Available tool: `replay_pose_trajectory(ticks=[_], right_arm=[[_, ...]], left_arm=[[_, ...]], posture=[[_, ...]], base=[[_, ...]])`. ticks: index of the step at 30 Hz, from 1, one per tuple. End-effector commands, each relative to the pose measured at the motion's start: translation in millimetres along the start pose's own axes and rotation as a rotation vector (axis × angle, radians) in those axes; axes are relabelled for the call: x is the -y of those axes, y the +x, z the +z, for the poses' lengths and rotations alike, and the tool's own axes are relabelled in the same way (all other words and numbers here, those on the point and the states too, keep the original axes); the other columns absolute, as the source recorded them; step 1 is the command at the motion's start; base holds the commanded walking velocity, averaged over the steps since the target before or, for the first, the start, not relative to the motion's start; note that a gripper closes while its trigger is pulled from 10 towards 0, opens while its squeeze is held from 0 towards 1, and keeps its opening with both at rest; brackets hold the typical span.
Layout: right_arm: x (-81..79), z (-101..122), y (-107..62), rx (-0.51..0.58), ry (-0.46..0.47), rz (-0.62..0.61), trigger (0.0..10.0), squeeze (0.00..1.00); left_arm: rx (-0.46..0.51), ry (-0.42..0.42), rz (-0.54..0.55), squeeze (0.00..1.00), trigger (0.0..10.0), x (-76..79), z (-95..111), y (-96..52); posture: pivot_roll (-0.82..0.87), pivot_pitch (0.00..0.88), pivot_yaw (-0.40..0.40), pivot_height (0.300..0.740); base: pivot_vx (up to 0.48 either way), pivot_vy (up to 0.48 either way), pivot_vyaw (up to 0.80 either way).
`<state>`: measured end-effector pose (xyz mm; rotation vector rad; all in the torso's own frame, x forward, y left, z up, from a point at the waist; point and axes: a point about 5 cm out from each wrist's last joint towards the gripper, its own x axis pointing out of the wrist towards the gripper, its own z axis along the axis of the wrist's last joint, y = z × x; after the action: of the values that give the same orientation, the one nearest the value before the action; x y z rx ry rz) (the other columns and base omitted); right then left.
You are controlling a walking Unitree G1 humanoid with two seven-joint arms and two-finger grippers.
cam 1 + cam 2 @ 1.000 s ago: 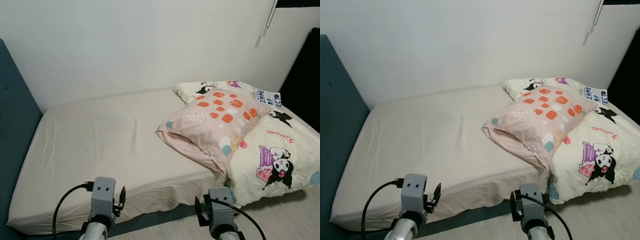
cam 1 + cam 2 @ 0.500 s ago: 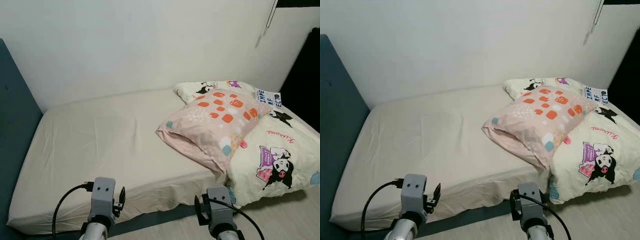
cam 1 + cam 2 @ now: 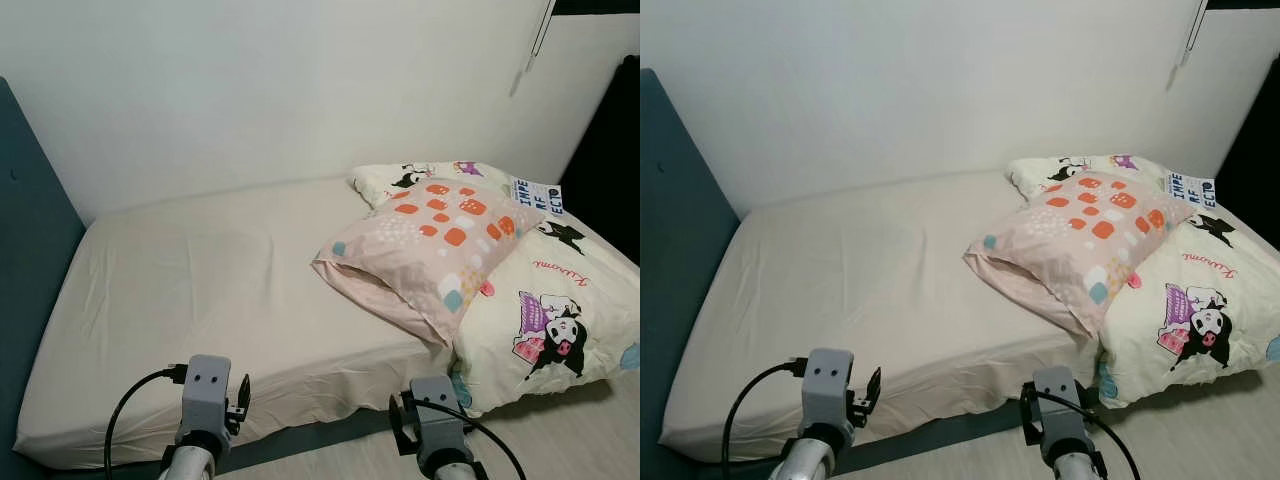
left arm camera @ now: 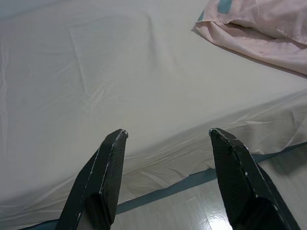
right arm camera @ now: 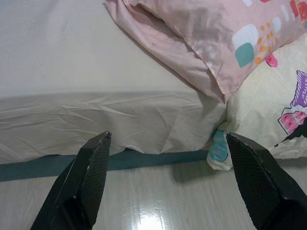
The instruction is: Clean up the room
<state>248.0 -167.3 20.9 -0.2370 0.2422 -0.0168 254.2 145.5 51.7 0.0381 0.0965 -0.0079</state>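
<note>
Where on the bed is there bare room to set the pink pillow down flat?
The sheet is bare from the blue headboard across to the pink pillow. The robot's right end is crowded: the pillow overlaps the cartoon-print quilt.

Bed [image 3: 200,290] with pink pillow [image 3: 430,250], cartoon-print duvet [image 3: 545,310]

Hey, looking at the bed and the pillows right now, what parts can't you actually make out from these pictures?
- Cartoon quilt: cut off by the head views' right edge, its extent unknown.
- Printed tag: lettering partly readable, too small for whole words.
- Rear pillow: mostly hidden behind the pink pillow.
- Under the bed: hidden by the sheet and blue base.
- Left gripper and right gripper: open above the floor.
</note>
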Motion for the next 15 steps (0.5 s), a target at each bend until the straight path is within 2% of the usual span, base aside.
replay_pose_trajectory(ticks=[1,15], right_arm=[[-1.7,-2.9,-2.1,-0.004,0.001,0.000,10.0,0.00],[-2.6,-2.7,-2.6,0.007,-0.033,0.009,10.0,0.00]], left_arm=[[-0.030,0.010,0.005,0.00,10.0,0.0,-8.0,-3.4],[-0.037,0.004,0.012,0.00,10.0,0.3,-9.4,-4.1]], posture=[[-0.03,0.137,0.008,0.740],[-0.04,0.143,0.008,0.740]], base=[[0.000,0.000,0.00],[0.000,0.000,0.00]])
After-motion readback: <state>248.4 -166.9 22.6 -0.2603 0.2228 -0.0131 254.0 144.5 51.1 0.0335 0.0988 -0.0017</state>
